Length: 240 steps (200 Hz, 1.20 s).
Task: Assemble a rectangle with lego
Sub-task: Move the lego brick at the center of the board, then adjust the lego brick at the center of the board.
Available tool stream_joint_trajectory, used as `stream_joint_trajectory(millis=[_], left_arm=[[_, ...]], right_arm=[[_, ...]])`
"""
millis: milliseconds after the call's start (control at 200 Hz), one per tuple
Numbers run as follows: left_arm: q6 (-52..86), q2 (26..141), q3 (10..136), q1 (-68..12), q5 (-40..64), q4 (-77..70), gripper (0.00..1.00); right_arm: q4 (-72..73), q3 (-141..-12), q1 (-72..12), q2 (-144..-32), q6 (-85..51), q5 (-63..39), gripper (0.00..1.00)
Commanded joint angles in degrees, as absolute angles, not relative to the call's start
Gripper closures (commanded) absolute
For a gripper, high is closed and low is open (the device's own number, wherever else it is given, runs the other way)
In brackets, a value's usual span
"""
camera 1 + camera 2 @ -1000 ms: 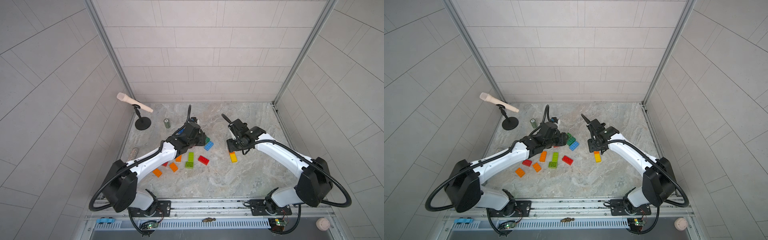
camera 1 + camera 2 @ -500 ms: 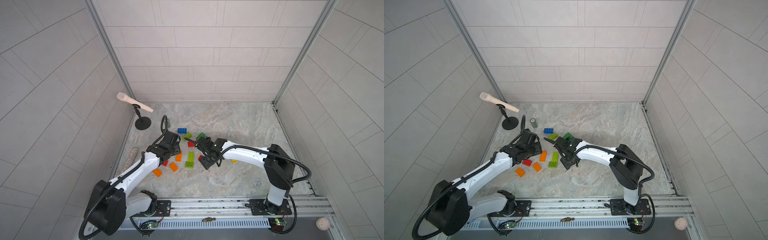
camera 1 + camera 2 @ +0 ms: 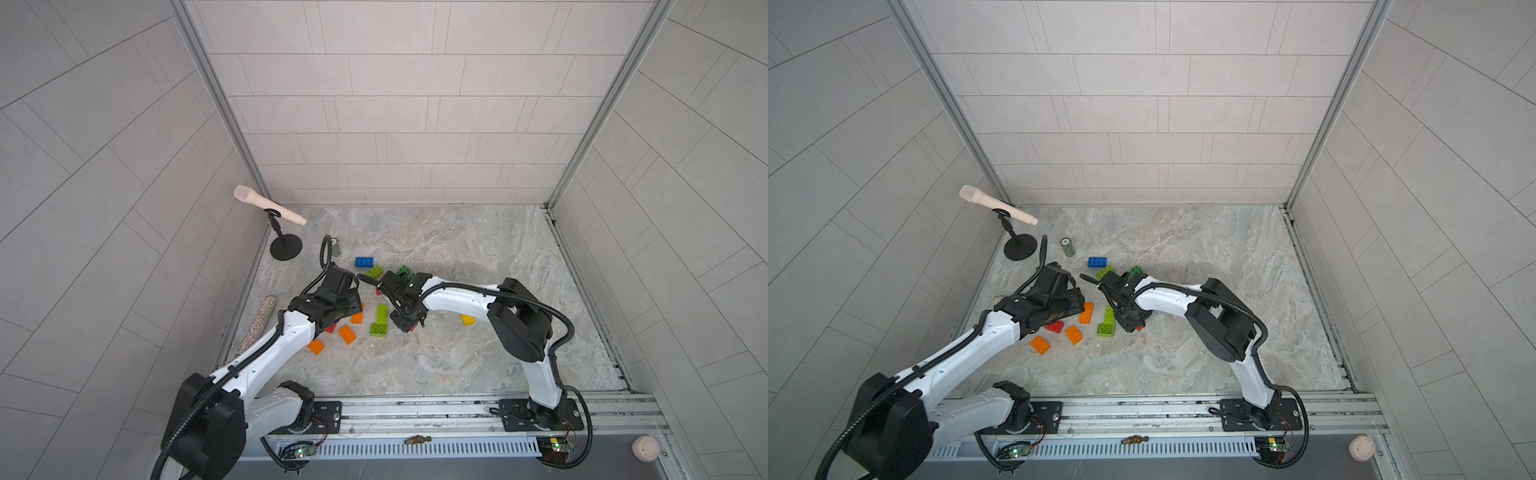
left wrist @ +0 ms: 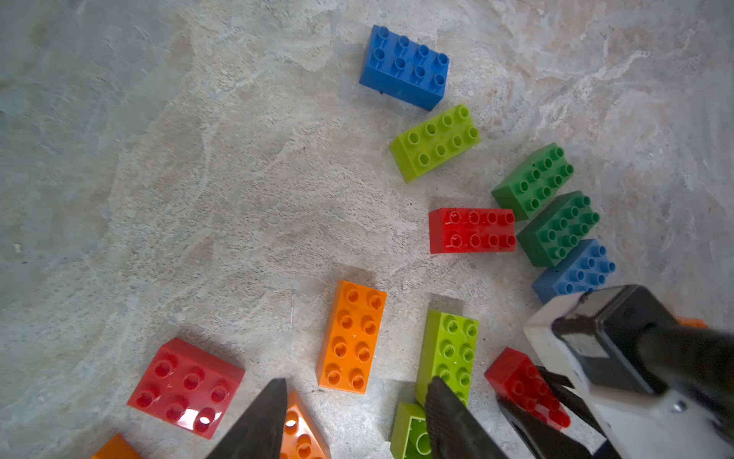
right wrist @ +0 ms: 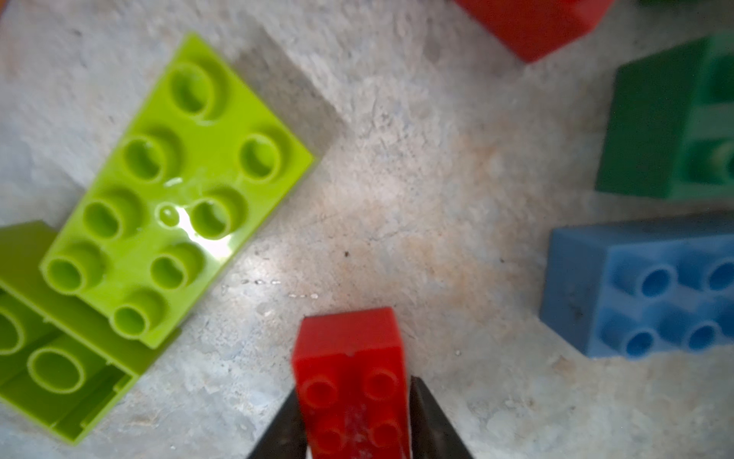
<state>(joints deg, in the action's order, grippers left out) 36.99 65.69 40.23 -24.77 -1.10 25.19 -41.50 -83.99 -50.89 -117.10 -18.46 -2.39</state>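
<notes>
Left of centre in both top views, the lego bricks point(image 3: 347, 333) lie scattered on the marble tabletop point(image 3: 457, 257) between the two arms; the right gripper point(image 3: 408, 326) points down just right of a lime brick point(image 3: 381, 313), a sliver of red at its tips; a yellow brick point(image 3: 468, 319) sits apart, further right; the left arm point(image 3: 286, 332) covers some orange and red pieces; from the left wrist, the left gripper point(image 4: 357, 382) stands spread and clasps nothing, an orange brick point(image 4: 351, 337) just beyond its tips; from the right wrist, the right gripper point(image 5: 353, 397) pinches a red brick point(image 5: 347, 349) by its long sides, with the lime brick point(image 5: 174, 190) and a blue brick point(image 5: 643, 286) lying near but apart.
</notes>
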Motion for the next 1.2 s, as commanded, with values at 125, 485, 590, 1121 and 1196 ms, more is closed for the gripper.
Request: stream_joint_trajectory(millis=[125,485,590,1121,1196], left_arm=[[36.4,66.5,40.4,-27.2,0.5,21.3,0.40],[36.9,72.2,43.7,-32.3,0.7,18.8,0.41],[36.4,71.4,43.4,-32.4,-0.1,19.0,0.41],[35.7,65.9,38.7,-31.7,-2.3,15.4,0.40],[35.6,65.8,37.7,-32.0,-1.1,13.5,0.40]], right_arm=[[-43.7,-71.3,-45.2,-104.3,-33.8,-3.3,0.68],[-42.0,-63.8,-45.1,-101.4,-45.8,-8.4,0.42],[-39.7,-63.2,-45.6,-100.8,-47.9,-14.8,0.40],[-52.9,-75.3,-44.5,-97.5,-24.0,-9.0,0.31],[-53.2,-76.8,-44.9,-100.2,-23.3,-8.4,0.23]])
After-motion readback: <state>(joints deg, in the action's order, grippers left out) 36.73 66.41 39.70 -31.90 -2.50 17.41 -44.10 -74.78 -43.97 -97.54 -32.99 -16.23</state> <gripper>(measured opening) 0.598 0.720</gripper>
